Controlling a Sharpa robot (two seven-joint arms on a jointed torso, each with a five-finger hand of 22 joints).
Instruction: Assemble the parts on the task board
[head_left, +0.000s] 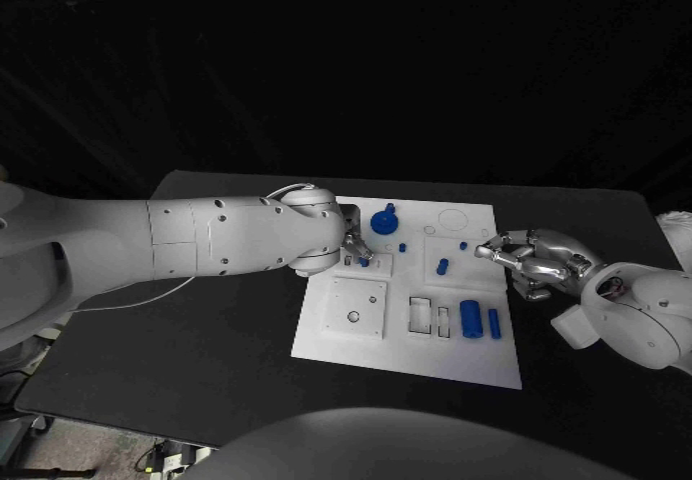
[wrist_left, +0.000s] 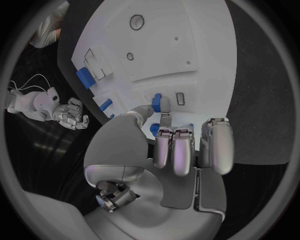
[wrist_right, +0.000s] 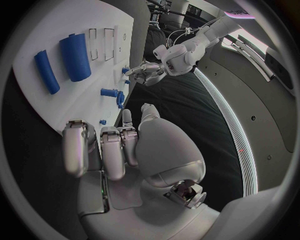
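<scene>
On the black desk (head_left: 216, 380) lies the white task board (head_left: 361, 345). The head view partly hides the left hand (head_left: 351, 243) behind its wrist; the left wrist view shows its fingers (wrist_left: 164, 106) pinching a small blue part (wrist_left: 157, 101) over the board. The right hand (head_left: 526, 258) hovers at the board's right edge, fingers curled, holding nothing. 2 blue cylinders (head_left: 482, 319) lie near it.

The board (head_left: 411, 330) looks like smooth white plastic, and the little blue pieces (head_left: 472, 318) look like smooth plastic too. The table (head_left: 188, 350) is black and dull. Both hands (head_left: 522, 262) are shiny silver metal.
</scene>
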